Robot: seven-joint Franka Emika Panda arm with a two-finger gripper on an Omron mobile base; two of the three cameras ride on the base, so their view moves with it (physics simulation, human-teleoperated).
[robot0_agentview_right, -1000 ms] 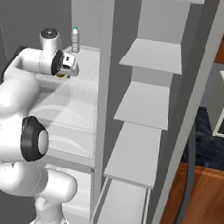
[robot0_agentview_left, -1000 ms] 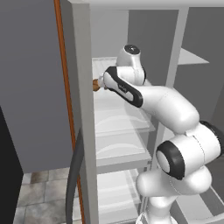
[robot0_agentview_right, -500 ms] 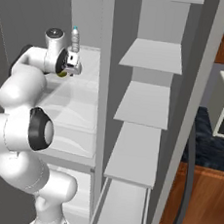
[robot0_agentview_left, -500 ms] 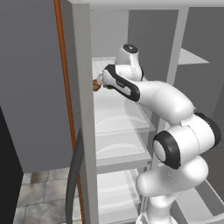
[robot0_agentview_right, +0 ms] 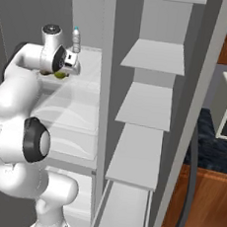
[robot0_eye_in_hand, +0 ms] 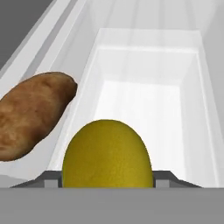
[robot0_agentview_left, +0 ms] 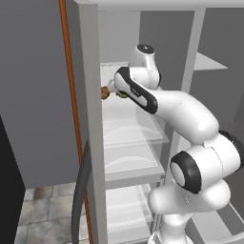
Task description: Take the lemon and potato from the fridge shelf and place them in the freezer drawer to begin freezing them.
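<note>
The yellow lemon [robot0_eye_in_hand: 107,154] sits low in the middle of the hand view, between the jaws of my gripper [robot0_eye_in_hand: 108,180], which is shut on it. Just left of it lies the brown potato [robot0_eye_in_hand: 34,114], untouched. Both rest on the ribbed translucent fridge shelf [robot0_eye_in_hand: 144,100]. From the left base view my gripper [robot0_agentview_left: 119,91] reaches onto the upper fridge shelf [robot0_agentview_left: 131,116], with the lemon [robot0_agentview_left: 123,95] at its tip and the potato [robot0_agentview_left: 104,92] by the door post. The right base view shows the lemon [robot0_agentview_right: 61,74] under the hand. The freezer drawer is in view.
A small bottle [robot0_agentview_right: 76,39] stands at the back of the same shelf. A grey post [robot0_agentview_left: 93,124] borders the compartment on the left, a divider [robot0_agentview_right: 103,99] on the right. Plain grey shelves [robot0_agentview_right: 146,104] fill the neighbouring compartment. More translucent shelves [robot0_agentview_left: 128,164] lie below.
The jaws, wide apart a second ago, have closed on the lemon. The arm has shifted a little at the upper shelf; the potato has stayed put.
</note>
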